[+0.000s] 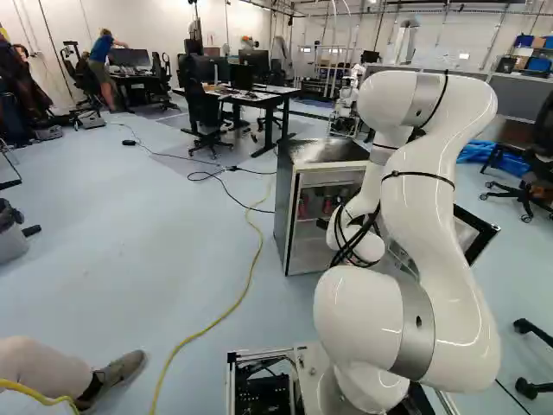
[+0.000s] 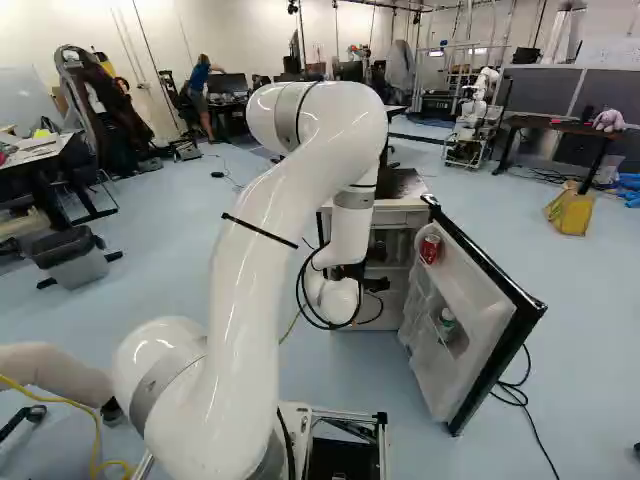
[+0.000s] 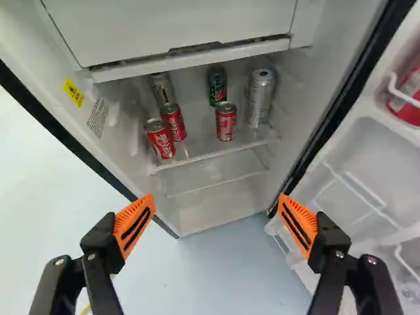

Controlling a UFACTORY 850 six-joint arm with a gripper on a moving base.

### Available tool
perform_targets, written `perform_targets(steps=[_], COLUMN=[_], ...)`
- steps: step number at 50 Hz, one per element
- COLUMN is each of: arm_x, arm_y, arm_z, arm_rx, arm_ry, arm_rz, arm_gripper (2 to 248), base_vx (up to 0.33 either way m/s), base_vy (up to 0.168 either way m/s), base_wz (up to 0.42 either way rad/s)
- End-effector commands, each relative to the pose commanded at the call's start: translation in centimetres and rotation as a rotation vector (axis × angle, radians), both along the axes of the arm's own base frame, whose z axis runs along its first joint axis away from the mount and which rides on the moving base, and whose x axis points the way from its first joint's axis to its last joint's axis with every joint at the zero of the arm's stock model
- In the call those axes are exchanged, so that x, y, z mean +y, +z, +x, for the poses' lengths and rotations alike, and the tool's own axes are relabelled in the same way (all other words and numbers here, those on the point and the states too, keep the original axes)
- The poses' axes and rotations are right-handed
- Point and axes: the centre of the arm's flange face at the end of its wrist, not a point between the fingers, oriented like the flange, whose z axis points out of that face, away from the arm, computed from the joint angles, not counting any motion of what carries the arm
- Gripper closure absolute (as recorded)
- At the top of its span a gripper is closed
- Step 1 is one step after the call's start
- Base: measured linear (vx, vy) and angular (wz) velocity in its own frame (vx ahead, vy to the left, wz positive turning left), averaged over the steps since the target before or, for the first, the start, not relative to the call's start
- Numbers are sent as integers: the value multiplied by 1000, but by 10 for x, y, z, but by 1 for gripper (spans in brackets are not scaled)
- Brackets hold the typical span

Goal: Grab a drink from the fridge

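Wrist view shows your gripper [image 2: 375, 285], fingers [image 3: 134, 224] wide apart, facing an open fridge [image 1: 283, 203] with three red cans [image 3: 160, 139] on its shelf [image 3: 209, 147].

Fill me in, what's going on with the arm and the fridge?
The white arm is at the open fridge, its jaws spread wide and gripping nothing. Six cans stand on a shelf inside, ahead of the jaws, and a red one sits in the door. No drink is grabbed yet.

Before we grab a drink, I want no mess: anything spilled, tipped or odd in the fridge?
Nothing stands out: the cans stand upright on the shelf, and no spill shows. The door is wide open, which suits reaching in.
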Motion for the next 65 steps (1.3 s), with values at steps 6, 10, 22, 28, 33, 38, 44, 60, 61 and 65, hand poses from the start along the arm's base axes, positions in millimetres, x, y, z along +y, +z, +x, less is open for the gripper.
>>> perform_targets(steps=[6,10,22,28,33,38,44,60,61,65], arm_x=[-4,-6,-11,-12,-13,-14,-14,-16,-16,-16], arm_y=[-10,-14,-20,-22,-23,-25,-27,-33,-34,-35], arm_z=[8,13,29,38,45,51,59,78,79,83], arm_rx=[11,17,8,-1,-9,-17,-26,-26,-26,-25], arm_ry=[36,57,82,89,94,99,105,121,122,125], arm_rz=[8,11,4,-1,-6,-10,-15,-25,-25,-27], arm_gripper=[3,3,3,3,3,3,3,3,3,3], base_vx=[0,0,0,0,0,0,0,0,0,0], base_vy=[0,0,0,0,0,0,0,0,0,0], base_wz=[0,0,0,0,0,0,0,0,0,0])
